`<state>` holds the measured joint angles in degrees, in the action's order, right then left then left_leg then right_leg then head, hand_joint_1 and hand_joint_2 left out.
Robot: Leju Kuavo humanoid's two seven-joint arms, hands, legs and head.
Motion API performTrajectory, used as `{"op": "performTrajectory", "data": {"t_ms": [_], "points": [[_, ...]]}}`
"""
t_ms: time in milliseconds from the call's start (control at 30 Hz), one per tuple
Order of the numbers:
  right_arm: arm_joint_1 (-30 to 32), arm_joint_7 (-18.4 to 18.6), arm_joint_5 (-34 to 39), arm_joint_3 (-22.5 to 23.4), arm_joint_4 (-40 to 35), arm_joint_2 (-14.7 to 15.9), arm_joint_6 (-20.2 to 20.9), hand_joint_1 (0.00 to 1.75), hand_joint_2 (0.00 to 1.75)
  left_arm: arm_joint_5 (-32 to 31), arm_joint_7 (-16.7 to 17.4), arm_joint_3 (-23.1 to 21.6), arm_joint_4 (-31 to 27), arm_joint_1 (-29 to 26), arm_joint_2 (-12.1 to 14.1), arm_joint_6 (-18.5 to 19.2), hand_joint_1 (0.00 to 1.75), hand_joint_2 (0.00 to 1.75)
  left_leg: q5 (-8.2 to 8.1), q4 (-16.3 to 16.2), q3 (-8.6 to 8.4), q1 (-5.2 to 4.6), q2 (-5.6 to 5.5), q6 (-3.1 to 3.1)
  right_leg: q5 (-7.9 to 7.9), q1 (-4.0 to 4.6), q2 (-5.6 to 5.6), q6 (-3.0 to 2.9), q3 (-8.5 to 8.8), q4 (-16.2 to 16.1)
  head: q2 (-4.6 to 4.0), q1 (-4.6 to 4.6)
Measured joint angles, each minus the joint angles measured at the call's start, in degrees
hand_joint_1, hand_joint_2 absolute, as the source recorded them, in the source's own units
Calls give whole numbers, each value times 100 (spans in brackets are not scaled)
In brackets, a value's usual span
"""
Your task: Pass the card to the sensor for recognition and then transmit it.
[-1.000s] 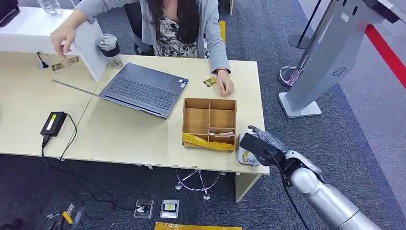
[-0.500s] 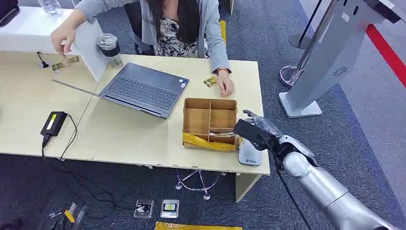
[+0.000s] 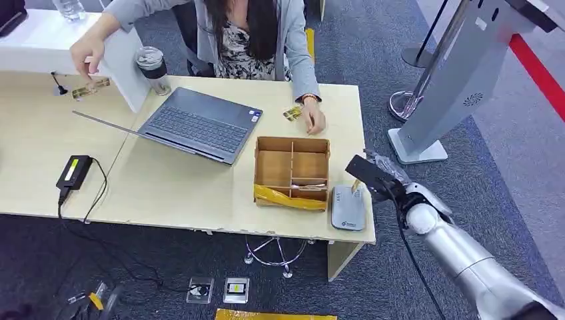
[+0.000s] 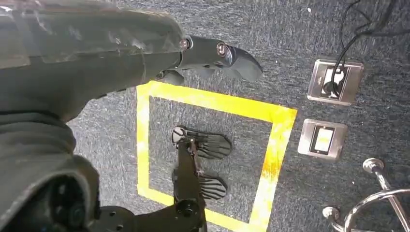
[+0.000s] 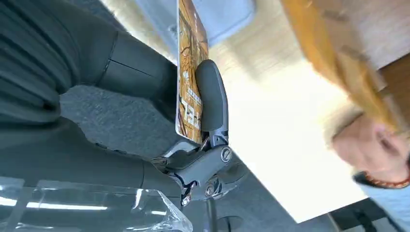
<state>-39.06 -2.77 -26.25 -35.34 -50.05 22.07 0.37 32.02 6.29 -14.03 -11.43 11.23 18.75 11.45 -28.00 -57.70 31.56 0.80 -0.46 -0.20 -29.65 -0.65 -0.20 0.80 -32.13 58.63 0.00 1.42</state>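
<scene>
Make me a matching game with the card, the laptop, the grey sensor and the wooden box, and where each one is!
Things:
1. card
2. laptop
3. grey sensor
4. wooden box

Places:
A. open on the desk, in front of the person
B. held in the right hand
C. flat by the desk's edge, beside the box
D. between the laptop and the sensor

Pairs: 1-B, 2-A, 3-C, 4-D

I read this as an office reception area: a pale desk (image 3: 166, 187) bearing an open laptop (image 3: 200, 125), a seated person (image 3: 253, 33) behind it, grey carpet (image 3: 506, 133) with floor sockets (image 3: 236, 289), and a standing kiosk (image 3: 460, 73) beside stanchion bases (image 3: 418, 57).
</scene>
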Motion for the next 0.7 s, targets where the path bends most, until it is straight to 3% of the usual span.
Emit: {"op": "performTrajectory", "data": {"t_ms": [333, 700], "points": [[-47, -125, 59, 35, 348, 114, -61, 175, 175, 39, -20, -57, 0, 5, 2, -26, 0, 0, 0, 0, -2, 0, 1, 0, 0, 0, 1, 0, 0, 0, 0, -2], [375, 183, 35, 20, -102, 61, 50, 175, 175, 90, -81, -131, 0, 16, -2, -109, 0, 0, 0, 0, -2, 0, 3, 0, 0, 0, 2, 0, 1, 0, 0, 0]]}}
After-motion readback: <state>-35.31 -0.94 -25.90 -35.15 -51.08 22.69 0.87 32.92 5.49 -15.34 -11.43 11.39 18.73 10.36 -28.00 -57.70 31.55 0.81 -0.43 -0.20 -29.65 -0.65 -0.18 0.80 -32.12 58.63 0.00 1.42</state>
